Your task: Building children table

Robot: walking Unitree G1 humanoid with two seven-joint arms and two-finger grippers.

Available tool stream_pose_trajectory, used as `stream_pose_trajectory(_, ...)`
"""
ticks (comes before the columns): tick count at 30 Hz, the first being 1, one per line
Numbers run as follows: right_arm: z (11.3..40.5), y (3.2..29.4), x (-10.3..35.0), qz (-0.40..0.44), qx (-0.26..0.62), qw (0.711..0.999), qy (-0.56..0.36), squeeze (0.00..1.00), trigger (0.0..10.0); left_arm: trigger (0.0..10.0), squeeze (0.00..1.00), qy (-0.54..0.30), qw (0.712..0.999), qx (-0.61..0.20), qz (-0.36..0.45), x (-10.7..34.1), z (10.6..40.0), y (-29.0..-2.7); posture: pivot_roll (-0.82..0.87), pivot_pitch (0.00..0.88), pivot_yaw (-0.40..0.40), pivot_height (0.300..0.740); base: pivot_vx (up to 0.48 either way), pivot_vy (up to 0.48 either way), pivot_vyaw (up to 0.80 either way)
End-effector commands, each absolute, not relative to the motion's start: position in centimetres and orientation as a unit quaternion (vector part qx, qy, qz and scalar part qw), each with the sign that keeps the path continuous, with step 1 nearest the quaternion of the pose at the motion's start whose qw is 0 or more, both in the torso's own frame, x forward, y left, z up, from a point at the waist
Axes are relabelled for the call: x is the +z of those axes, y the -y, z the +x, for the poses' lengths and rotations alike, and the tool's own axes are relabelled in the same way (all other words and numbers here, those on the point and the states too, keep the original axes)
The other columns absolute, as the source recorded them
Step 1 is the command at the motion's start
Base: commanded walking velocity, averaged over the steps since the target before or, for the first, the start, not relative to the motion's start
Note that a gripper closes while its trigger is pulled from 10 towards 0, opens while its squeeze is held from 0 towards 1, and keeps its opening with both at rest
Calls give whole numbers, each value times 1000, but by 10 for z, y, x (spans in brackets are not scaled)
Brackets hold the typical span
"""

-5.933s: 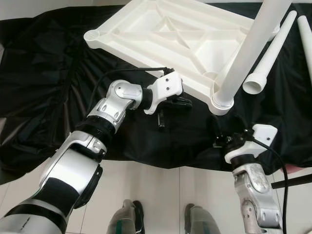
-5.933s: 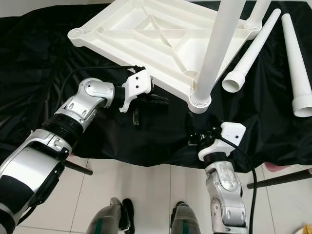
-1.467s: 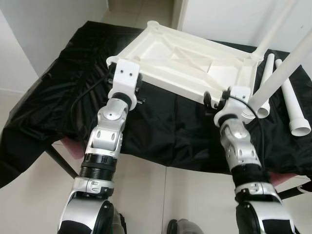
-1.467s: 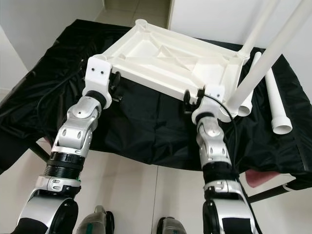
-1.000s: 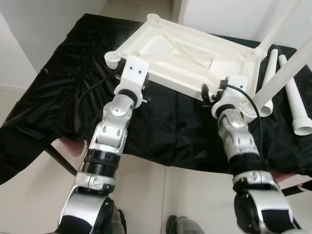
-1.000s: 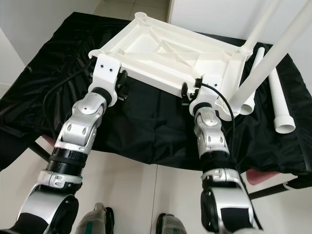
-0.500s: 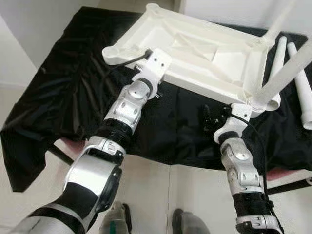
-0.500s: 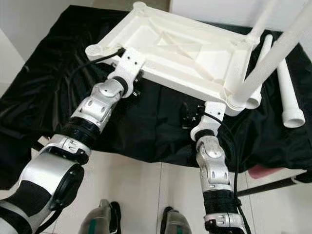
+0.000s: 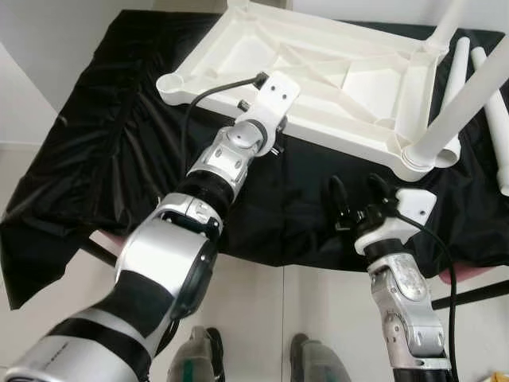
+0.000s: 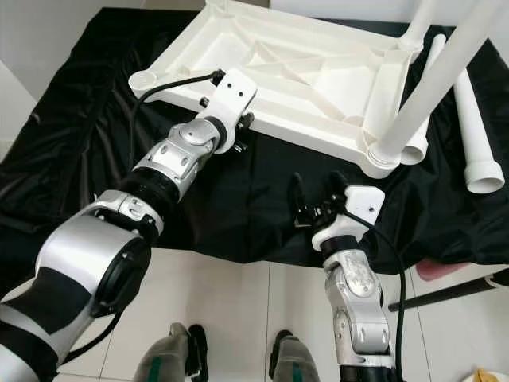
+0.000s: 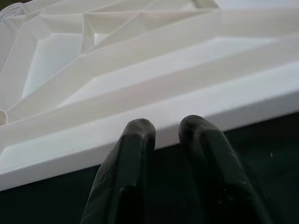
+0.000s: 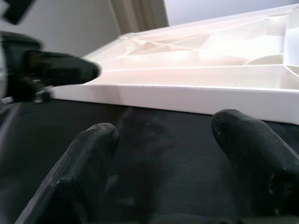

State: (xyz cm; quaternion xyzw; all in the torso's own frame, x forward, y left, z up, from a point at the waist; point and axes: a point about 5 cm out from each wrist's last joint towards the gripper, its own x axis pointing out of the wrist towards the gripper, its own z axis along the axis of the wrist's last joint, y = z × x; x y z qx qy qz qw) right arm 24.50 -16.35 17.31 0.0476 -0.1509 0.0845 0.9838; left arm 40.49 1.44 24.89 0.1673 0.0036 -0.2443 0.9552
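Inverted white tabletop [image 9: 318, 72] lying underside up on a black cloth [image 9: 103, 159] draped over a stand, its ribbed recesses facing the camera and holding nothing. Two legs are seated in corner sockets on the robot's right side: a near leg [image 9: 469, 103] rising from the near right corner and a far leg [image 10: 420, 20] behind it. Two loose legs [image 10: 469, 103] lie on the cloth just beyond the tabletop's right edge, long axes running away from the robot, open socket ends toward it. The near left socket [image 9: 169, 82] stands empty (as, it appears, does the far left one). Left gripper [image 11: 168, 135]: fingers almost together, nothing between them, tips at the near long rim of the tabletop, whether touching cannot be told. Right gripper [image 9: 355, 195]: fingers spread wide and empty, over bare cloth a little short of the near right corner, pointing at the rim. Judged relation for the coming move: the loose legs lie to the right of and beyond the right gripper, which is by far the nearer one; the empty sockets lie on the left arm's side, so a leg fetched on the right would have to cross the tabletop's long axis.
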Motion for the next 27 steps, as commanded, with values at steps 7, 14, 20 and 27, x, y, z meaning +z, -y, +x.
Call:
stream_pose_trajectory(7, 221, 154, 184, 48, 153, 975, 151, 0, 10000, 10000, 0, 6, 963, -229, 142, 265, 410, -20, -150, 218, 80, 740, 0, 0, 0)
stream_pose_trajectory(14, 199, 145, 195, 49, 191, 968, 156, 0, 10000, 10000, 0, 10, 964, -230, 133, 271, 411, -17, -175, 244, 92, 740, 0, 0, 0)
stream_pose_trajectory(20, 187, 142, 205, 50, 200, 965, 164, 0, 10000, 10000, 0, 11, 965, -231, 125, 273, 411, -16, -196, 262, 104, 740, 0, 0, 0)
stream_pose_trajectory(27, 179, 140, 211, 53, 205, 964, 159, 0, 10000, 10000, 0, 9, 965, -230, 123, 272, 412, -17, -205, 280, 111, 740, 0, 0, 0)
